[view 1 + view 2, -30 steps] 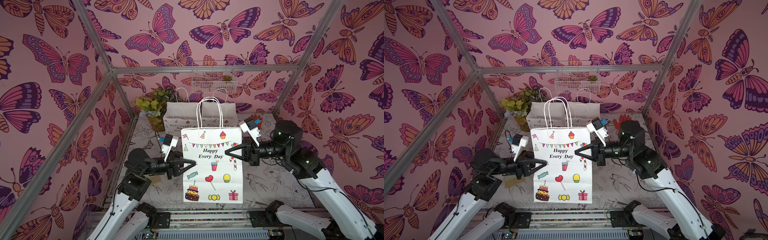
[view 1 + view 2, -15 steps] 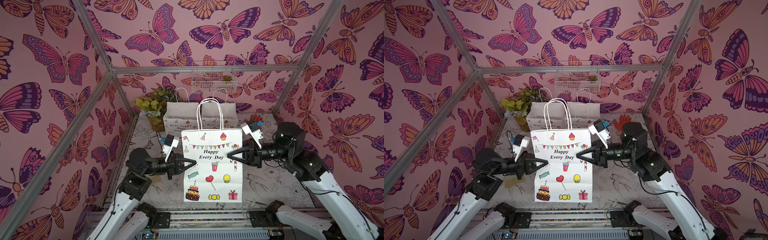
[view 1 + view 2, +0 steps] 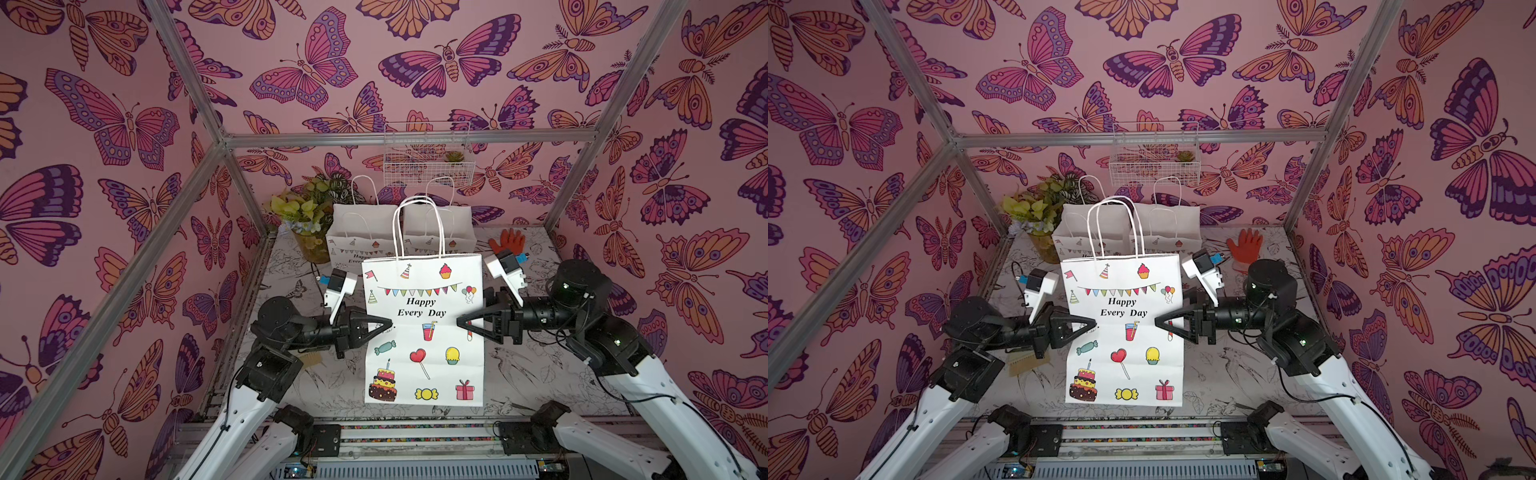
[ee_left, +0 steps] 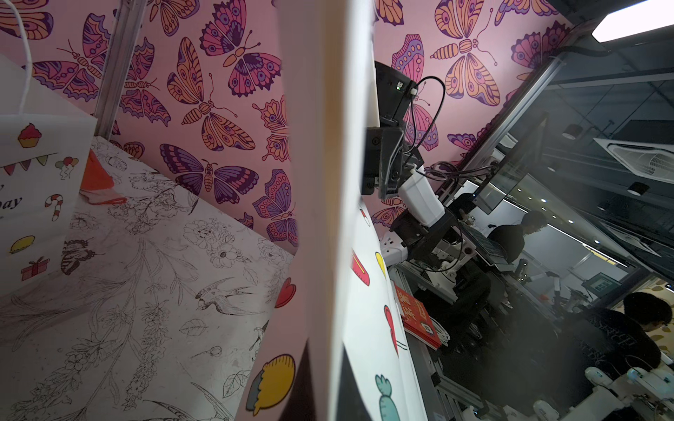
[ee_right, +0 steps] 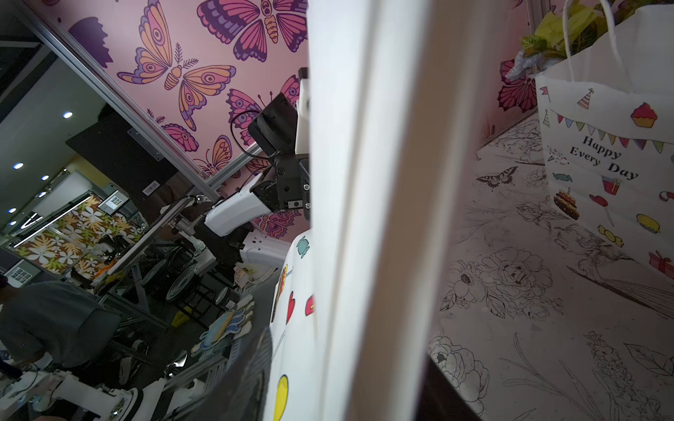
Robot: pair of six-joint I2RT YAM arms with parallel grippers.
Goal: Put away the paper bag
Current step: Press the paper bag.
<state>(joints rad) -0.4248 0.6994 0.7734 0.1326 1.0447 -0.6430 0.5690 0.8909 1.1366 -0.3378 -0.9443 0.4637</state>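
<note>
Left end effector (image 3: 390, 323): jaws fully closed, pinching the left side edge of the paper bag (image 3: 432, 365) about mid-height. The left wrist view shows its fingers (image 4: 302, 393) tight on either side of the paper.

Right end effector (image 3: 458, 322): jaws parted. It straddles the bag's right side edge at the same height, and in the right wrist view the fingers (image 5: 251, 364) stand clear of the paper on both sides. I read that as no clamp, so only the left side is holding.

The bag is upright and faces the front, with its cord handles (image 3: 417, 224) standing up. It is held in the air above the surface, midway between the left and right edges. Its bottom hangs well clear of the surface.

Further out, two other bags (image 3: 361, 232) stand along the far edge, with a plant (image 3: 309, 224) in the far-left corner and an orange glove (image 3: 509, 241) towards the far-right corner. The likely slot is next to those bags.

Handling, my read:
- It's thin paper and looks empty, so weight shouldn't matter.
- It's stiff only along its folds. Held by one edge, it will probably sag or twist about the pinch.
- It creases and tears easily, so go easy on squeeze and avoid pulling sideways between the arms.
- The best holds are the folded side edges at mid-height or the doubled top rim.
- The cords are thin, hard to pinch and would let the bag swing.
</note>
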